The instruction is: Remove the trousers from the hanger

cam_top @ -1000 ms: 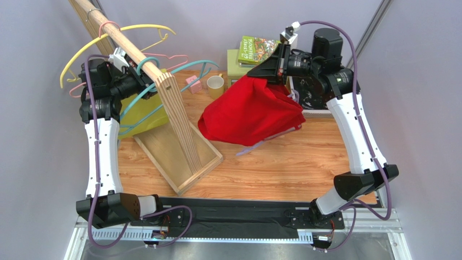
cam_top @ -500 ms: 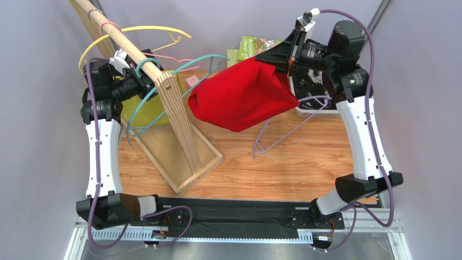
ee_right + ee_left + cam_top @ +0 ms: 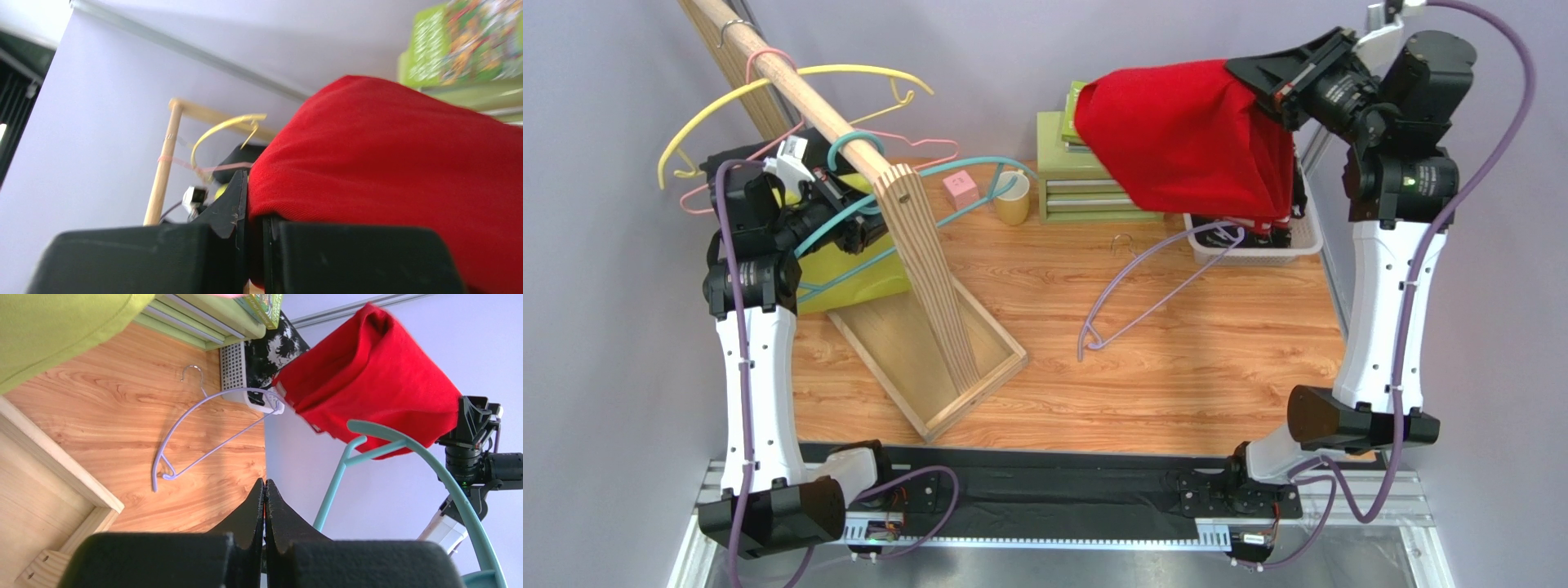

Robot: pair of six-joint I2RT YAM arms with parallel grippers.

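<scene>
While I watch the overhead feed, the red trousers [image 3: 1192, 135] hang free of any hanger at the back right, a soft, matte bundle of folded cloth that drapes in a boxy shape with rounded creases. They are raised off the surface [image 3: 1185, 380], over the white basket [image 3: 1259, 254] and in front of the green drawer unit [image 3: 1075, 190]. The right gripper [image 3: 1274, 83] has its jaws clamped on the cloth's upper edge; on its own camera the red fabric bulges out from between the two black fingers. Inside the perforated plastic basket I can see the other pair of trousers [image 3: 273, 352], black with white splatter, crumpled. A thin lavender wire hanger [image 3: 221, 443] lies bare on the wood-grain surface, with one shoulder resting against the basket's rim. The left gripper [image 3: 264, 502] sits by the wooden rack [image 3: 934, 282], its jaws pressed together with nothing visible between them. A thick teal plastic hanger [image 3: 336, 487] curves just beside it. A round wooden dowel [image 3: 787, 80] slants up from the plywood upright and carries the yellow hanger [image 3: 787, 88].
</scene>
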